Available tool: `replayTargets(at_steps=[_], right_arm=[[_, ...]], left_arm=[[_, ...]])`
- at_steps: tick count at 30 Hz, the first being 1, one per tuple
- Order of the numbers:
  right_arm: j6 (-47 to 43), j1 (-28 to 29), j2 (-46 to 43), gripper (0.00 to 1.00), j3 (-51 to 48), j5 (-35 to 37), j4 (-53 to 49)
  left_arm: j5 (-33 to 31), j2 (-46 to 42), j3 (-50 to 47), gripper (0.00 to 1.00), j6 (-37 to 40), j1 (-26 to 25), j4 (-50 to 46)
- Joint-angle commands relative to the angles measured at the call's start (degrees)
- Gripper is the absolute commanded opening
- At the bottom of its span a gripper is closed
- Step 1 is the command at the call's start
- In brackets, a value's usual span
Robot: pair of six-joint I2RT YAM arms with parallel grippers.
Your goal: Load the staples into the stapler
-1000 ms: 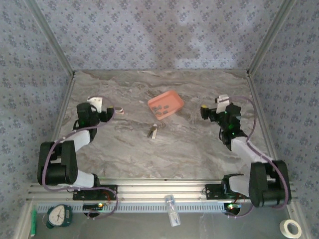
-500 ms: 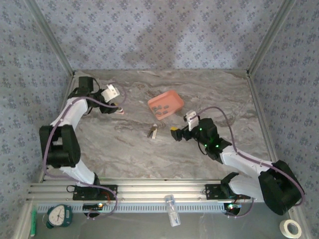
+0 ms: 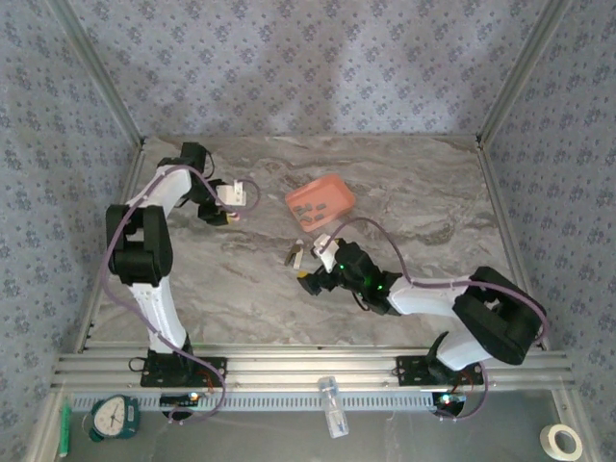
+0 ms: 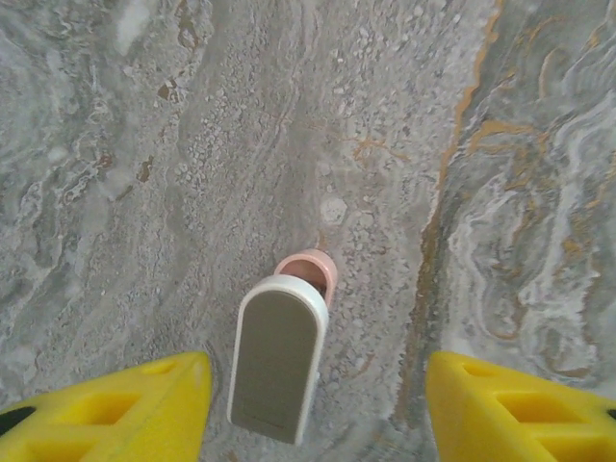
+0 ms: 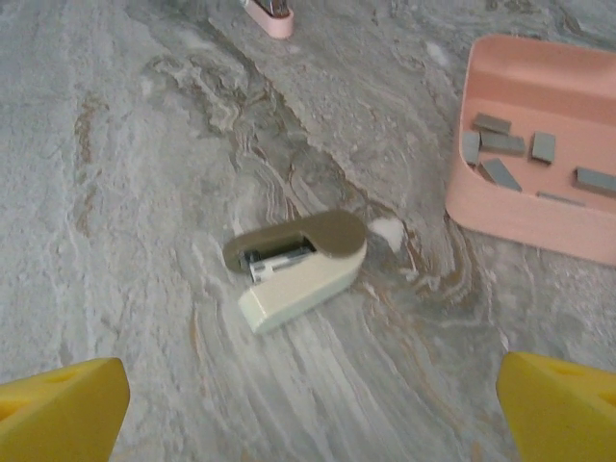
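Left wrist view: my left gripper (image 4: 313, 409) stood open, its yellow fingertips (image 4: 106, 404) either side of the stapler (image 4: 279, 356) without touching it; the left tip was just beside its white arm, the right tip well apart. The stapler sat between them and slightly ahead on the marble table (image 4: 144, 144), grey-white arm uppermost, a pink end showing beyond it. My right gripper (image 5: 308, 409) was spread wide and held nothing; just ahead of those jaws lay a cream-and-olive stapler-like piece (image 5: 298, 265) with metal showing in its channel; further ahead and to the right sat the salmon tray (image 5: 481, 207), the staples (image 5: 510, 159) loose inside, none picked up. I judged the step to be the first grasp, before any loading; my left jaws needed to centre and close across the stapler's narrow sides; the right needed to reach and grasp the cream-and-olive piece.
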Motion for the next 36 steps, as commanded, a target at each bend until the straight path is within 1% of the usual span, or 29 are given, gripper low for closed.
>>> replayTargets(at_steps=[1,9,14,18,19,23,25,29,32,35,36], right_arm=[[0.25,0.54,2.43,1.00,3.22,0.13,3.67],[2.56,0.54,5.42,1.00,4.51,-0.24,6.66],[4.27,0.53,5.80,1.00,4.12,-0.03,8.62],[4.56,0.37,5.60,1.00,4.36,0.46,7.56],[4.44,0.39,5.48,1.00,4.38,0.59,7.19],[4.91,0.28,5.09,1.00,4.26,2.48,5.82],[4.78,0.28,4.56,1.00,3.87,3.14,5.87],[5.04,-0.11,2.89,1.00,3.41,3.41,6.10],[4.85,-0.96,0.82,0.99,3.40,2.93,5.76],[4.69,-2.54,-2.69,0.94,3.50,2.79,4.26],[4.69,-3.12,-3.85,0.93,3.46,2.65,4.29]], left_arm=[[-0.51,3.89,4.93,0.61,2.93,-0.64,-3.40],[0.32,8.96,10.63,0.58,1.98,-0.90,-8.23],[-1.26,10.63,11.26,0.53,1.90,-1.07,-8.30],[-1.79,11.61,11.47,0.51,1.66,-1.41,-7.78],[-2.11,12.01,11.66,0.49,1.54,-1.55,-7.70],[-3.05,12.09,11.97,0.30,0.96,-1.94,-7.18],[-2.95,11.40,12.53,0.25,-0.01,-2.21,-7.36],[-0.97,8.01,14.05,0.21,-3.21,-3.15,-8.89],[2.22,4.14,14.98,0.19,-6.73,-4.00,-10.65],[5.40,0.09,16.20,0.17,-10.32,-4.99,-14.00],[7.81,-1.61,15.88,0.16,-12.17,-5.15,-14.40]])
